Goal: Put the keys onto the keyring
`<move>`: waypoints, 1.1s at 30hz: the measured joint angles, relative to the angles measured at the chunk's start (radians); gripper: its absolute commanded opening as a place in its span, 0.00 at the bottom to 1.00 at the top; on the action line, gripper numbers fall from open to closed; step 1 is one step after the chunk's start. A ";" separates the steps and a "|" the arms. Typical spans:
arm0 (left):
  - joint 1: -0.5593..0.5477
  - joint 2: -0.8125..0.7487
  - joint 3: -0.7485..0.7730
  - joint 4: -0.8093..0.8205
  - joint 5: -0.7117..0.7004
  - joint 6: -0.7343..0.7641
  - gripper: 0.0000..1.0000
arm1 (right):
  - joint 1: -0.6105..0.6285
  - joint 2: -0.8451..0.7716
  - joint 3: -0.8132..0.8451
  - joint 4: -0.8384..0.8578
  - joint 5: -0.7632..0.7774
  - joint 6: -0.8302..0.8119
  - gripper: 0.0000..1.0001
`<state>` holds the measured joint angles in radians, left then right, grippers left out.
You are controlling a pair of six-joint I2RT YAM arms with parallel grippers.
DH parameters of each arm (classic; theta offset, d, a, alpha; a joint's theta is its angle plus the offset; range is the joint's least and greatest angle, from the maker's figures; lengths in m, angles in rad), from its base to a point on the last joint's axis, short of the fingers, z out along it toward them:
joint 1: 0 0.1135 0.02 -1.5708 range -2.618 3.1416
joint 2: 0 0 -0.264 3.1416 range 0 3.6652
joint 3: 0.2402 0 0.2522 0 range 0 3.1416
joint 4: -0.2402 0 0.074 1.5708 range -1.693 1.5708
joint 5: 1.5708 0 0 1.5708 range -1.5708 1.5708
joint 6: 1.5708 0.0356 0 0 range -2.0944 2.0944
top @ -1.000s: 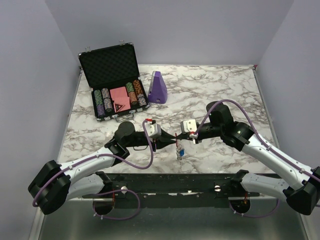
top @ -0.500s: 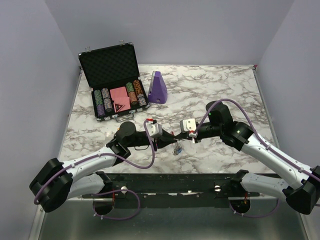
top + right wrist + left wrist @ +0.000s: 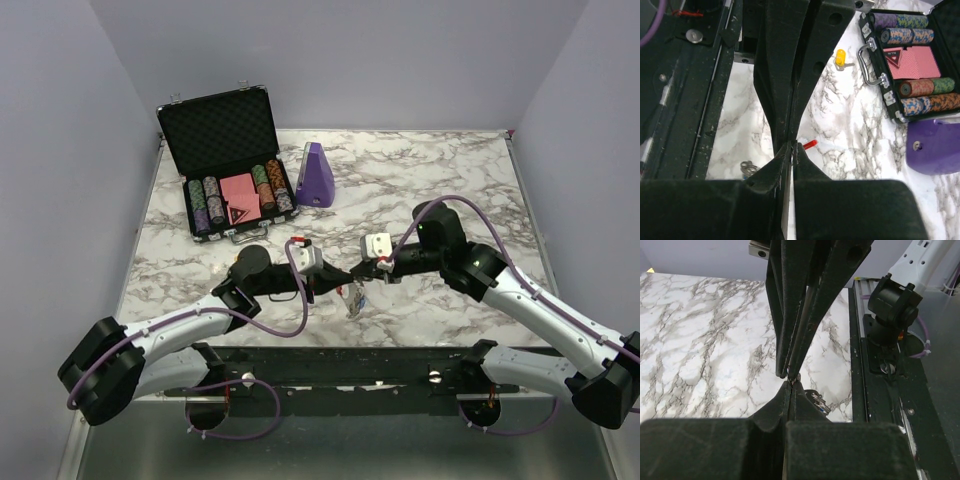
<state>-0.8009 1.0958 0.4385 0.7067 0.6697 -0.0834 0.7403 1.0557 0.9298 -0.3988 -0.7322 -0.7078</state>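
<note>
My left gripper point(image 3: 333, 288) and right gripper point(image 3: 354, 279) meet tip to tip well above the table's front middle. Both are shut on the keyring, which is mostly hidden between them. Only a short red end point(image 3: 809, 144) sticks out beside my right fingertips point(image 3: 801, 150). A small bunch of silvery keys point(image 3: 352, 301) with a bit of blue hangs below the tips. It also shows in the left wrist view point(image 3: 816, 403) and the right wrist view point(image 3: 747, 166). A yellow-tagged key point(image 3: 841, 57) lies on the marble near the case handle.
An open black case point(image 3: 228, 165) with poker chips and red cards stands at the back left, with a purple wedge-shaped object point(image 3: 316, 175) beside it. The black mounting rail point(image 3: 340, 365) runs along the front edge in front of the hanging keys.
Both gripper tips have stayed in place and joined. The hanging bunch of keys is still in about the same spot and at about the same height.
</note>
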 measured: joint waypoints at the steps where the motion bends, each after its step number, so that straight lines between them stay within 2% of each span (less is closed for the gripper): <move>1: 0.000 -0.005 -0.002 0.003 -0.005 -0.010 0.00 | -0.002 0.000 0.000 0.008 0.003 0.012 0.23; 6: 0.000 -0.015 -0.005 0.012 -0.021 -0.078 0.00 | -0.019 0.000 0.000 0.042 0.005 0.097 0.38; 9: 0.000 -0.017 -0.007 0.011 -0.039 -0.127 0.00 | -0.042 0.000 0.000 0.054 0.001 0.163 0.42; 14: 0.000 -0.039 -0.011 -0.011 -0.094 -0.192 0.00 | -0.081 -0.011 0.000 0.055 -0.055 0.229 0.37; 19: 0.000 -0.071 -0.011 -0.054 -0.164 -0.237 0.00 | -0.088 -0.042 0.000 -0.008 -0.118 0.208 0.32; 24: 0.000 -0.075 -0.011 -0.080 -0.215 -0.274 0.00 | -0.088 -0.051 0.000 -0.069 -0.149 0.167 0.34; 33: 0.000 -0.077 -0.011 -0.077 -0.252 -0.309 0.00 | -0.088 -0.020 -0.034 -0.040 -0.144 0.201 0.37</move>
<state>-0.8009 1.0187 0.4271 0.6292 0.4175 -0.3920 0.6525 1.0355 0.8959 -0.4393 -0.8764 -0.5072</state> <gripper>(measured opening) 0.009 0.359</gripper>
